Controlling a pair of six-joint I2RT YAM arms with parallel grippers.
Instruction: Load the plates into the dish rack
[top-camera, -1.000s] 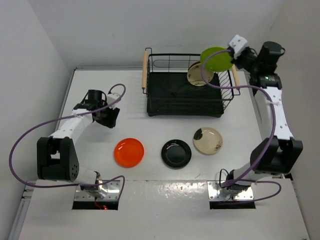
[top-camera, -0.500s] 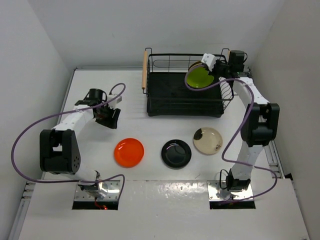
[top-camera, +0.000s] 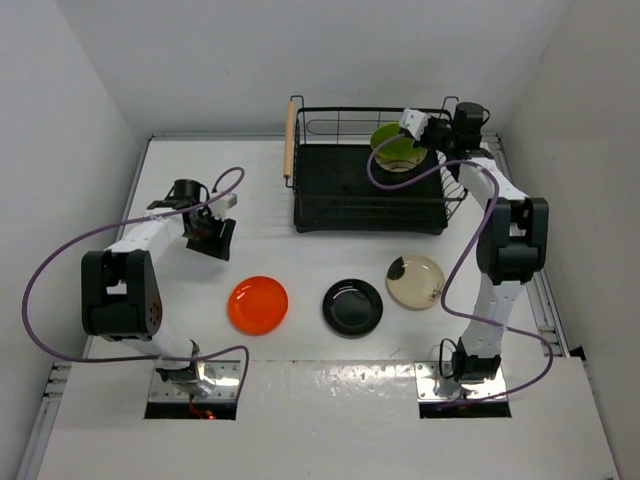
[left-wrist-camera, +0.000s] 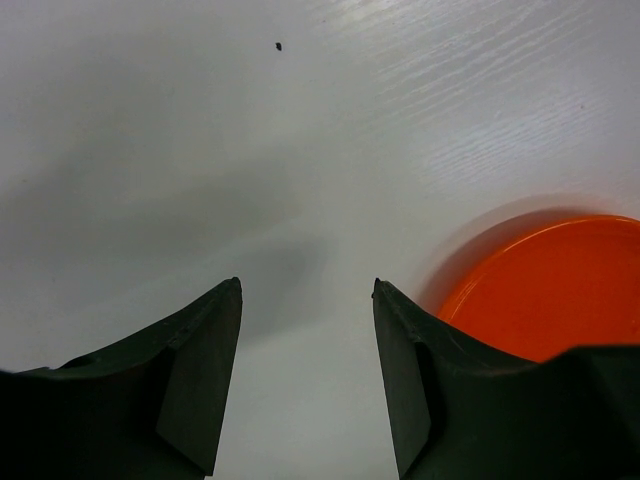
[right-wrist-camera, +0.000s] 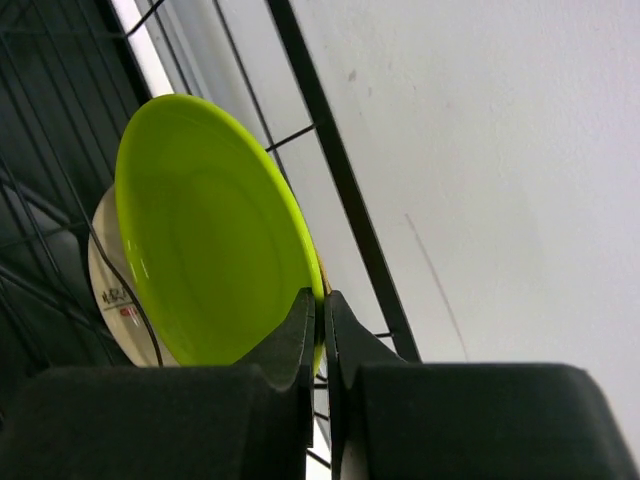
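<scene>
Grip looks sketchy: right end effector (right-wrist-camera: 322, 325) is pinched shut on just the rim of the green plate (right-wrist-camera: 205, 230) at the far right corner of the dish rack (top-camera: 340, 190), so it could slip or clank into the cream plate (right-wrist-camera: 108, 285) behind it. Meanwhile the left end effector (left-wrist-camera: 305, 330) hangs open, empty, beside the orange plate (left-wrist-camera: 560, 295).

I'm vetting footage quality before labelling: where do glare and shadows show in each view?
Top external: even light, pale reflections on the black plate. Left wrist: a soft grey shadow on the table ahead of the left gripper, a reddish one beside the orange plate. Right wrist: small highlights on the lime green plate in the right gripper.
</scene>
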